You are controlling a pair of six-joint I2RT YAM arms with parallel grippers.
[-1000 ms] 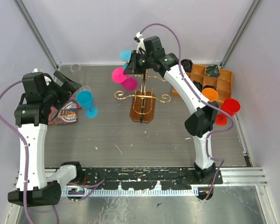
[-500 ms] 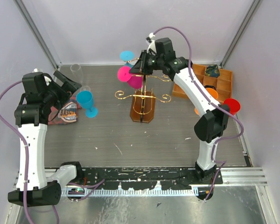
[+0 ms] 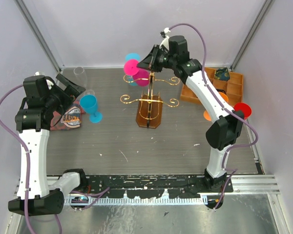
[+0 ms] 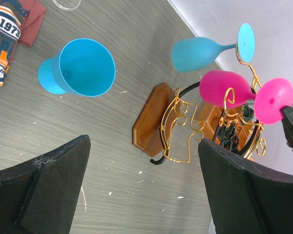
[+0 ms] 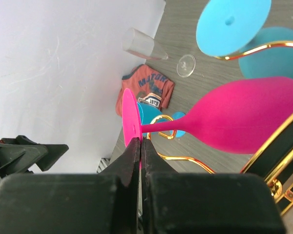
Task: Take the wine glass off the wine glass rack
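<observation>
The fingers (image 5: 130, 163) of the right gripper (image 5: 140, 146) are pressed together on the thin rim of the foot (image 5: 129, 114) of the pink wine glass (image 5: 244, 117), pinching the disc edge-on. A second ago they were already closed on that foot, and the grip looks made.

The glass lies on its side high on the wine glass rack (image 3: 149, 113), foot toward the left, bowl toward the rack's centre post. In the right wrist view its stem crosses a gold curl of the rack, so it appears to be threaded in its arm and not yet free. From above, the glass has shifted toward the far side over the last second, and the right arm has shifted to the right with it. That suggests the withdrawal has begun, with the stem yet to be drawn clear of the scroll end.

Just beyond it a hanging blue glass (image 4: 200, 51) sits on a neighbouring arm, close enough that a careless pull could knock it.

Well to the left, the left gripper (image 4: 142, 146) hangs over the worktop (image 3: 117, 141) with its fingers spread wide and nothing between them, unchanged over the second. A standing blue glass (image 4: 83, 68) is just beside it on the worktop.
</observation>
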